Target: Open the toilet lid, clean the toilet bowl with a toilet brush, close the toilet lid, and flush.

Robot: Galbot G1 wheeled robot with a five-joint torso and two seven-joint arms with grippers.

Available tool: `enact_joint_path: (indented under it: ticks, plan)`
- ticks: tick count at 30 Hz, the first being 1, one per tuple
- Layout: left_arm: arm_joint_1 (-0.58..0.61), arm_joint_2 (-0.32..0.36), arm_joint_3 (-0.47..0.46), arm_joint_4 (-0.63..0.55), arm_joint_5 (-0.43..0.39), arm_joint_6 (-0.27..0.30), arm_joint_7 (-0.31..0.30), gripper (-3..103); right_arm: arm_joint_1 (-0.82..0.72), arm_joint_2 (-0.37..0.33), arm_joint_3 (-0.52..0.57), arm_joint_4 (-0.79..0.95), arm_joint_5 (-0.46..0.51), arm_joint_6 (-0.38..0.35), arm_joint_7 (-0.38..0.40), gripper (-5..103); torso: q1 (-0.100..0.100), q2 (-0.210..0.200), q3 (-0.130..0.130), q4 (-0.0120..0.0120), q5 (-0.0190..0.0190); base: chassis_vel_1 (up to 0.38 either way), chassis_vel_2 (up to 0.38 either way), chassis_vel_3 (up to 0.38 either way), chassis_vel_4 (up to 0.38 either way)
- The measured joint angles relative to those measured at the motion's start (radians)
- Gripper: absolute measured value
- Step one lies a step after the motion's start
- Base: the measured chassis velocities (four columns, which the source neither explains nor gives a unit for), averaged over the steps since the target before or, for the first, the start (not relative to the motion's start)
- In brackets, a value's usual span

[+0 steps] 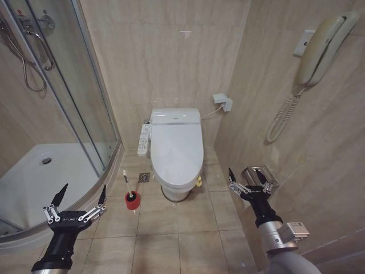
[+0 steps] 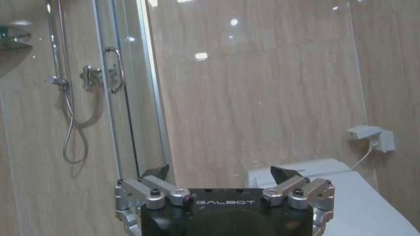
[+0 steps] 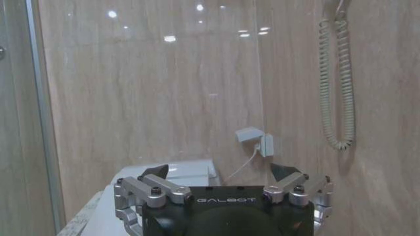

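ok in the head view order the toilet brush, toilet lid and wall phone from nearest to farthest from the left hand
From the left hand:
1. toilet brush, on the floor just to its right
2. toilet lid, shut, centre
3. wall phone, high on the right wall

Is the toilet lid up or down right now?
Down. The toilet lid lies flat, its smooth top covering the bowl; both open grippers, left gripper and right gripper, hang short of it.

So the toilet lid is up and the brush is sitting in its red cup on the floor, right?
Not quite. The lid is down, covering the bowl, as the head view shows. The rest is right: the brush stands in its red cup on the floor, left of the toilet. Both claws, left and right, hang open and hold nothing.
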Motion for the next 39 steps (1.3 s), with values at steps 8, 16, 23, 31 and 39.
enact_joint_path:
  ticks: [8,16,23,31,39]
  plan:
    - [0.000,0.000,0.000,0.000,0.000,0.000,0.000,100,0.002,-0.002,-0.001,-0.006,-0.001,0.000,-0.002,100,0.000,0.000,0.000,0.0000,0.0001,-0.082,0.072,0.070,-0.071]
    - [0.000,0.000,0.000,0.000,0.000,0.000,0.000,100,0.002,-0.003,-0.005,-0.006,-0.001,0.000,-0.006,100,0.000,0.000,0.000,-0.0003,-0.0001,-0.119,0.105,0.121,-0.111]
    - [0.000,0.000,0.000,0.000,0.000,0.000,0.000,100,0.003,-0.005,-0.006,-0.009,-0.001,0.000,-0.006,100,0.000,0.000,0.000,0.0001,0.0000,-0.123,0.123,0.112,-0.111]
    - [0.000,0.000,0.000,0.000,0.000,0.000,0.000,100,0.011,-0.006,-0.007,-0.014,0.000,-0.001,-0.007,100,0.000,0.000,0.000,-0.0002,0.0001,-0.107,0.099,0.106,-0.102]
    - [0.000,0.000,0.000,0.000,0.000,0.000,0.000,100,0.012,-0.006,-0.008,-0.022,0.000,-0.002,-0.008,100,0.000,0.000,0.000,0.0000,0.0000,-0.131,0.119,0.121,-0.125]
